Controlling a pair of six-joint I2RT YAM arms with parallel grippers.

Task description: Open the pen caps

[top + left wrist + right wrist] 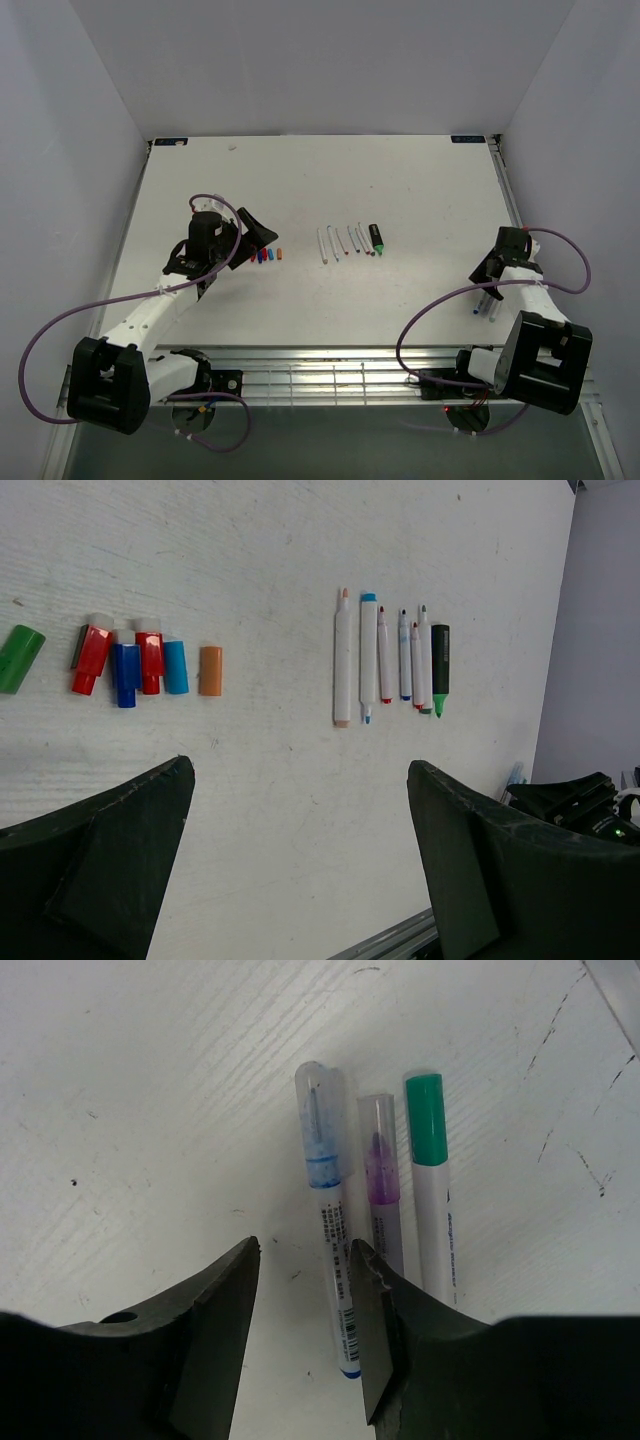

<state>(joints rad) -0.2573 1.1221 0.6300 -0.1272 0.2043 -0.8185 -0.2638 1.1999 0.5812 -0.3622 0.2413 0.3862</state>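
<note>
Seen from above, loose pen caps [266, 255] lie just beside the left gripper [252, 240]; its wrist view shows jaws wide apart, the caps at 10 o'clock; the right gripper [305, 1335], jaws parted, straddles a blue capped pen [328, 1260] pointing to 12 o'clock.

White counter [400, 200], surface scuffed; pale walls [300, 60] enclosing three sides; slatted metal rack [330, 375] along near edge.

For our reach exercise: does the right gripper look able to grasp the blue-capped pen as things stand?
Probably yes: the right gripper is open and the blue-capped pen runs between its fingers, nothing over it, though the purple-capped pen lies close.
</note>
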